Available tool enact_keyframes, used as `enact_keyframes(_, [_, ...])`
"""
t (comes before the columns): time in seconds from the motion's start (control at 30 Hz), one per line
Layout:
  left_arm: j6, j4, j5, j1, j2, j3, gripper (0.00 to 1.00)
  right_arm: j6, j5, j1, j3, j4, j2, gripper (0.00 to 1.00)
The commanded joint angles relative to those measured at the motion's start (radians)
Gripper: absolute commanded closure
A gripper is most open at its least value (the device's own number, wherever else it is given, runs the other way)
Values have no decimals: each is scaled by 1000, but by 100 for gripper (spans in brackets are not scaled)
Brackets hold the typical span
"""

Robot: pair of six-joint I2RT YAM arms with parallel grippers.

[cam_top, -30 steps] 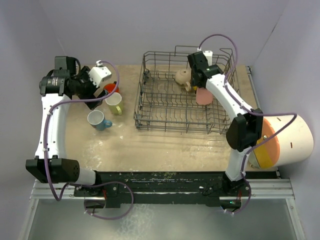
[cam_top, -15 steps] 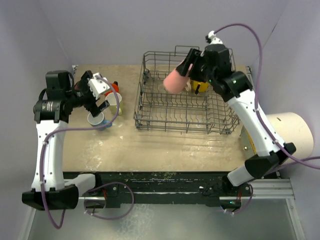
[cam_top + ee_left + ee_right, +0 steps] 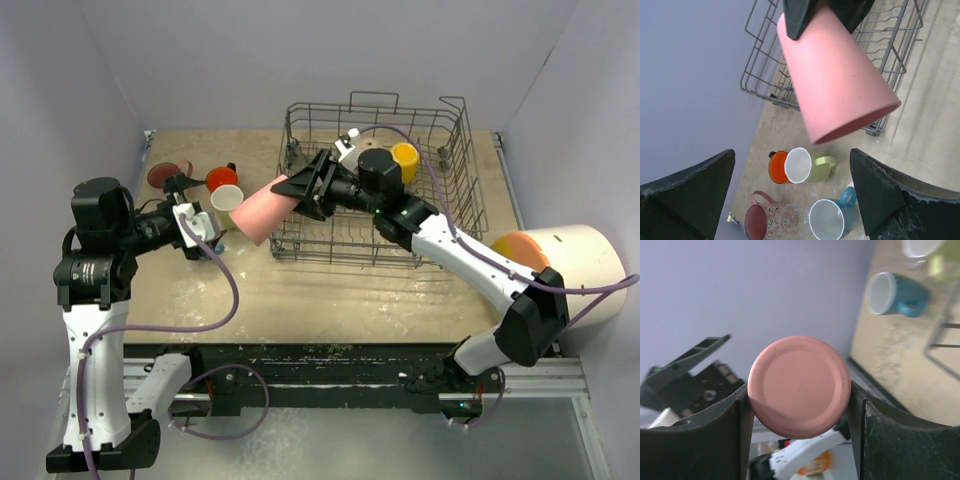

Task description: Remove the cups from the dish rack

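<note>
Left of centre in the top view, the pink tumbler [image 3: 262,210] hangs over the dish rack's [image 3: 440,230] left rim, pinched at its base by the right pincer [image 3: 305,190], mouth toward the spread left pincer [image 3: 200,232]; it looks rigid, light, probably slick, best gripped mid-wall

Right pincer [image 3: 300,190] clamping pink tumbler [image 3: 262,212], arm stretched leftward, left pincer [image 3: 205,235] agape

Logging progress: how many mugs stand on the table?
4: pink mug far left, orange mug, yellow-green mug beside it, blue mug by the left claw; others may hide.
</note>
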Motion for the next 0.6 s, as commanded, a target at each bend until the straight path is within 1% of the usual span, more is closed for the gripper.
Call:
enact_keyframes(0.0, [48, 18, 88, -1, -11, 4, 2, 199, -90, 47, -9, 365, -26, 90])
enact_keyframes(0.13, [99, -50, 95, -1, -10, 38, 4, 237, -81, 55, -48, 405, -35, 90])
enact_keyframes(0.2, [106, -42, 90, 0, -24, 38, 5, 255, -82, 60, -60, 427, -39, 90])
enact_keyframes(0.27, [92, -11, 91, -1, -44, 34, 8, 262, -82, 71, -58, 435, -39, 90])
enact_keyframes(0.33, [80, 7, 106, 0, -52, 37, 14, 273, -81, 87, -55, 446, -34, 89])
enact_keyframes(0.4, [35, 43, 122, 0, -60, 39, 22, 291, -80, 108, -58, 474, -28, 87])
enact_keyframes(0.53, [-97, 160, 142, -1, -65, 38, 44, 316, -63, 149, -59, 515, -17, 78])
enact_keyframes(0.57, [-125, 190, 147, 0, -64, 37, 48, 318, -59, 158, -57, 524, -12, 77])
